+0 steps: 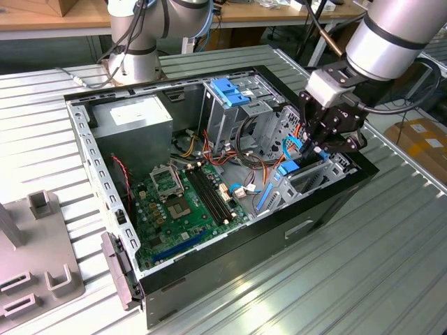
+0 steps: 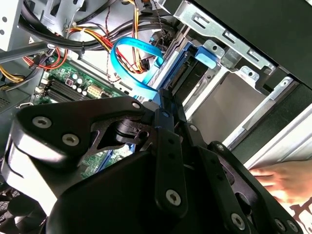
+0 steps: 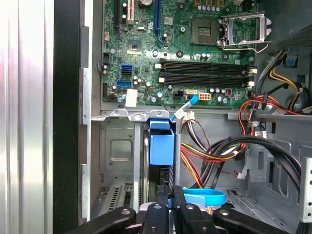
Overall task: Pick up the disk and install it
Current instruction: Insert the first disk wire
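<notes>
Gripper (image 3: 169,207) was clenched on the disk (image 3: 161,146) by its blue frame, disk on edge, long axis running down into the case (image 1: 230,258) bay.

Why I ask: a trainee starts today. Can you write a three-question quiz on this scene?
1. True or false: the gripper hangs outside the computer case.
2. What is clamped in the gripper? A) the disk, held by its blue carrier frame; B) a memory stick; C) a loose screw.
3. Fill in: in the exterior view, the grey power-supply box lies toward the view's ____ of the gripper.

Key: 1 false, it reaches inside the case at the drive bay; 2 A; 3 left.
</notes>
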Robot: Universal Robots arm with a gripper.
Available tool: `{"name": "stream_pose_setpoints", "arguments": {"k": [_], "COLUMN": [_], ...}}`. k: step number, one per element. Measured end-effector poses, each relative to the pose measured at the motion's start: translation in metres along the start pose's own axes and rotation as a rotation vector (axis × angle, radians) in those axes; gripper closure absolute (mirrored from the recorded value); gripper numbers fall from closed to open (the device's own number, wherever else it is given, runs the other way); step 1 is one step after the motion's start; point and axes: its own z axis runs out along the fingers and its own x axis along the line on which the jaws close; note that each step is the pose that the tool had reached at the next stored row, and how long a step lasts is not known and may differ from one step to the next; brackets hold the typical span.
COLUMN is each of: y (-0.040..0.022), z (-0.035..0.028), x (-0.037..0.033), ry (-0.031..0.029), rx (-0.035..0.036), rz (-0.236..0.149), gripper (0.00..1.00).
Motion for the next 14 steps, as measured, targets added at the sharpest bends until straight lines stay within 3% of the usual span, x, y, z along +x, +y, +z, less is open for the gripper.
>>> {"name": "stream_pose_setpoints", "arguments": {"k": [14], "y": [0.0], "z": [0.0016], "x": [0.0003], "ry": [0.0], "rx": [0.0], "rz": [0.0], "gripper": [0.84]}}
